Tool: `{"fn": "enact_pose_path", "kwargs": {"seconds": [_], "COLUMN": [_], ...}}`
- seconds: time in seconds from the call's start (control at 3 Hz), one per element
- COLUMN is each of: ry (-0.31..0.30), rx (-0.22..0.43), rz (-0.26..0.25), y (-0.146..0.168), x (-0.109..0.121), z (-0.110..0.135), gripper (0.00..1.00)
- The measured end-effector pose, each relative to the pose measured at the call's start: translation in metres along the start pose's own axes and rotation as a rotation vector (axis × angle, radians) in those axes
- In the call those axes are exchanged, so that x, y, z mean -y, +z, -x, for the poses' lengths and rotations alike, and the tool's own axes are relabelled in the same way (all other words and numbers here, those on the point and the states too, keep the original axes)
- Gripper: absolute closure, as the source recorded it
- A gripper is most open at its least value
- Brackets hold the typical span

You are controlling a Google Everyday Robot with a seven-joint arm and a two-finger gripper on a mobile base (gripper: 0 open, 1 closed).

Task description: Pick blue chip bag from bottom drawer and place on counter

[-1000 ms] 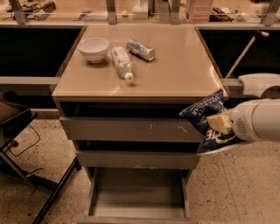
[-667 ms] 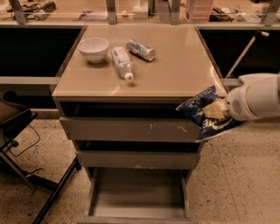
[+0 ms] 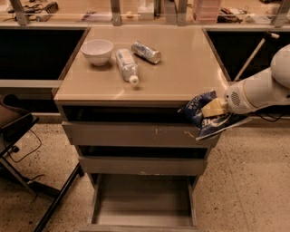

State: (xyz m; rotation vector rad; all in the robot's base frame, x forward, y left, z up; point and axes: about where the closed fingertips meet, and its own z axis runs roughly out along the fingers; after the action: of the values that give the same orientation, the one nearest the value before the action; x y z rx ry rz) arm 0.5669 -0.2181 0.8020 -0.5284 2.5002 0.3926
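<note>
The blue chip bag (image 3: pixel 206 118) is a crumpled dark-blue foil bag with white lettering, held in the air at the counter's front right corner, just below its top edge. My gripper (image 3: pixel 214 108) is shut on the blue chip bag, its yellowish fingers (image 3: pixel 213 108) pinching the bag's middle, with the white arm (image 3: pixel 258 90) reaching in from the right. The counter (image 3: pixel 181 72) is a glossy beige tabletop on a grey three-drawer cabinet. The bottom drawer (image 3: pixel 142 199) is pulled out, its flat grey floor bare.
On the counter's back left lie a white bowl (image 3: pixel 97 51), a clear plastic bottle (image 3: pixel 126 65) and a silver can (image 3: pixel 146 51). The two upper drawers (image 3: pixel 136 133) stand slightly open. A black chair base (image 3: pixel 27 136) is at the left. A ledge with metal posts (image 3: pixel 113 13) runs behind.
My gripper has moved the blue chip bag a little toward the counter's front right corner. Nothing else has moved.
</note>
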Motion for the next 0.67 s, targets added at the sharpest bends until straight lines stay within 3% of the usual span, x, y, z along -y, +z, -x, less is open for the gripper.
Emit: {"fn": "enact_pose_path", "kwargs": {"seconds": [0.33,0.67], "ry": [-0.004,-0.004], "rx": [0.018,0.018], "rz": [0.014,0.014], "y": [-0.0103,-0.0117], "x": [-0.0009,-0.0018], "z": [0.0213,0.0191], "gripper": [1.0,1.0]}}
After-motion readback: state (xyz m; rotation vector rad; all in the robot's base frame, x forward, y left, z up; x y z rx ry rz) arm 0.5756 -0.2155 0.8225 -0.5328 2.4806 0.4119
